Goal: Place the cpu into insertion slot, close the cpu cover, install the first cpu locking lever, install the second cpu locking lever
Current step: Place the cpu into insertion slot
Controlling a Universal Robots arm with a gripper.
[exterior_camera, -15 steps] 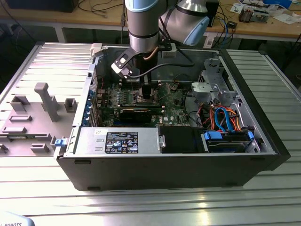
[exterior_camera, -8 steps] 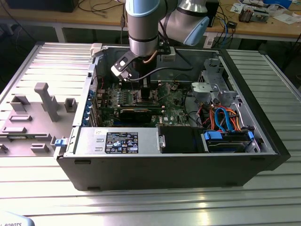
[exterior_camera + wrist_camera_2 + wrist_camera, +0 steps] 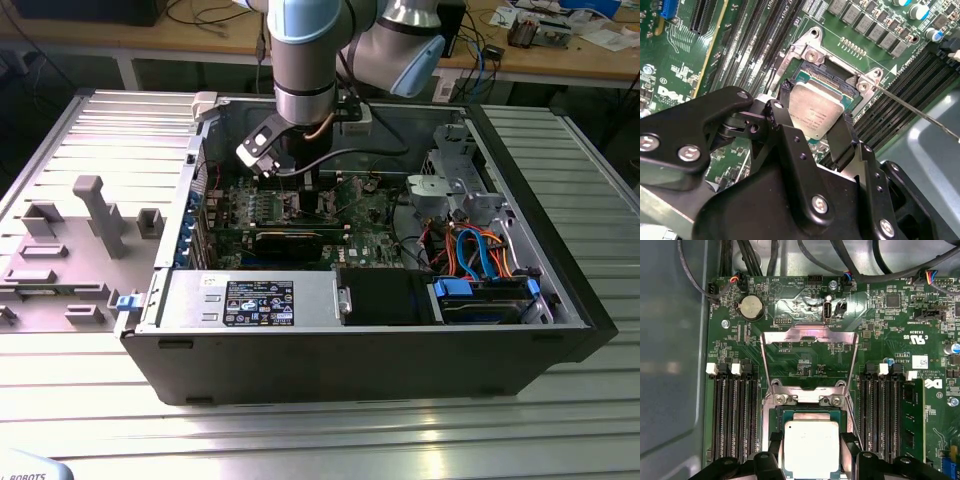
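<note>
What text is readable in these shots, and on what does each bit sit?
cpu top: faint engraved lines, too fine to read.
circuit board: white printed lettering all over, mostly too small to read, but "DELL" is legible.
white sticker on the board: print too small to read.
black label on the grey metal box: white print, too small to read.
Little else can be quoted with confidence.

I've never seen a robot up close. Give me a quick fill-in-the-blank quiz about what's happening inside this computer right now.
1. The gripper is clamped on a flat, silvery square ____.
2. The metal cover frame next to the socket is swung ____, not shut.
3. The circuit board around the socket is coloured ____.

Missing words: chip; open; green.
</note>
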